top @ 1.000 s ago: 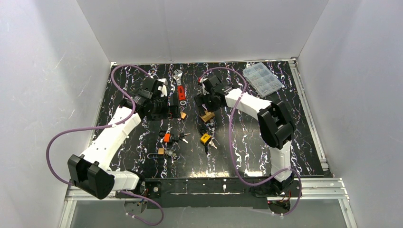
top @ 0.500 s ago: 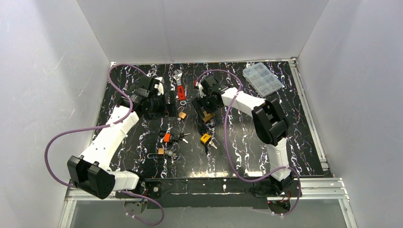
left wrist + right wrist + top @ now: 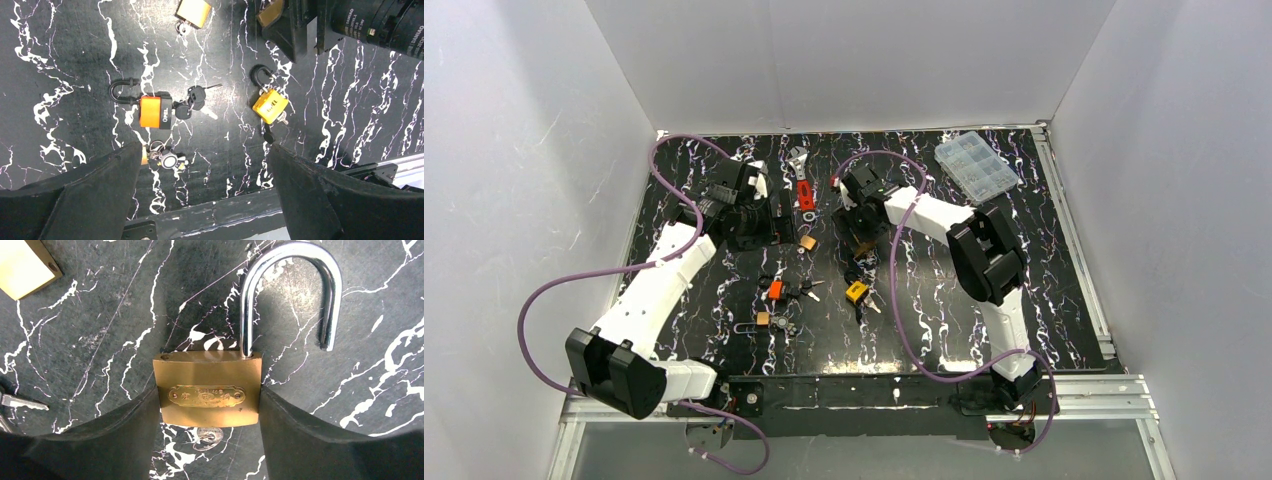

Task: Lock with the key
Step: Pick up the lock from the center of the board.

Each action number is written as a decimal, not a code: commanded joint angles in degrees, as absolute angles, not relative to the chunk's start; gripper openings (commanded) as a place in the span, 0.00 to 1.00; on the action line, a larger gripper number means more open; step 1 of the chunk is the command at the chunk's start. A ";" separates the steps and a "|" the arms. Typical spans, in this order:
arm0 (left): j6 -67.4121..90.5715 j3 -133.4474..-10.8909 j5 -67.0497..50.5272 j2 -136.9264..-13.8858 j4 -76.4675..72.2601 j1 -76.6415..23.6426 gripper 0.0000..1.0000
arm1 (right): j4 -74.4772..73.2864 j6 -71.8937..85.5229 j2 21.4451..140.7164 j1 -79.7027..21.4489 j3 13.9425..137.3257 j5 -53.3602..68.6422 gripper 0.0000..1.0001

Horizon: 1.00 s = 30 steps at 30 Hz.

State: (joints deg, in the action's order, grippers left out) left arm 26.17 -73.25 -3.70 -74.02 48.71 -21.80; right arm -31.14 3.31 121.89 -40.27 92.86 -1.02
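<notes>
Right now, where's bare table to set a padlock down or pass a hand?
Free: the strip between right arm and right rail, below the parts box; the near band between yellow padlock and front edge. Crowded: centre, with orange padlock, brass padlock, keys, wrench, left gripper, right gripper.

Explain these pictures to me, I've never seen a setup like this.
Two white-and-black robot arms, the left arm and right arm, are bolted to a black marbled table. The wide picture comes from a camera overhead; the other two come from cameras on each wrist. On the table lie several padlocks, among them an orange padlock with keys and a yellow padlock, plus a wrench and a clear parts box. The left gripper is open and empty. The right gripper presses on both sides of a brass padlock whose shackle is open.
</notes>
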 commanded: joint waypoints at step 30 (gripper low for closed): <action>5.01 -71.90 -41.15 -64.18 17.06 -20.03 0.87 | -27.54 20.07 76.75 -37.74 76.38 49.09 0.01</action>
State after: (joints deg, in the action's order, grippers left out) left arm 11.55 -69.69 -27.24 -65.47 18.55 -21.15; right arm -32.91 16.29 84.29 -37.65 77.12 35.11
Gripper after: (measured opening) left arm 0.919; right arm 0.688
